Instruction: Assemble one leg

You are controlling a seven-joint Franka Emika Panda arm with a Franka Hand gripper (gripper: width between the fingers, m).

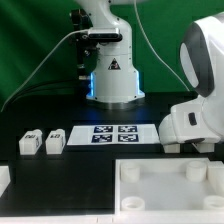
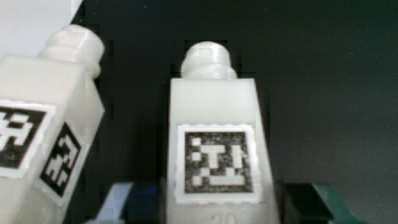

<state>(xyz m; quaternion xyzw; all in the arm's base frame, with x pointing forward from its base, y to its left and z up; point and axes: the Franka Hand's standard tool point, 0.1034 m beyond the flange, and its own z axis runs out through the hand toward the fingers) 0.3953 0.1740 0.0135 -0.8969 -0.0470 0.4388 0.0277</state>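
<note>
In the wrist view a white leg [image 2: 219, 140] with a square tag and a round peg stands between my fingers. My gripper [image 2: 228, 200] is closed on its lower end and grips it between both fingers. A second leg [image 2: 45, 120] stands close beside it. In the exterior view my hand [image 1: 190, 125] is low at the right, and its fingers and these legs are mostly hidden. Two more legs [image 1: 28, 142] [image 1: 55, 140] lie at the exterior view's left.
The marker board [image 1: 112, 133] lies in the middle of the black table. The large white tray-like piece with corner sockets [image 1: 165, 185] fills the front right. The robot base [image 1: 112, 75] stands at the back. A white block [image 1: 4, 180] sits at the front left edge.
</note>
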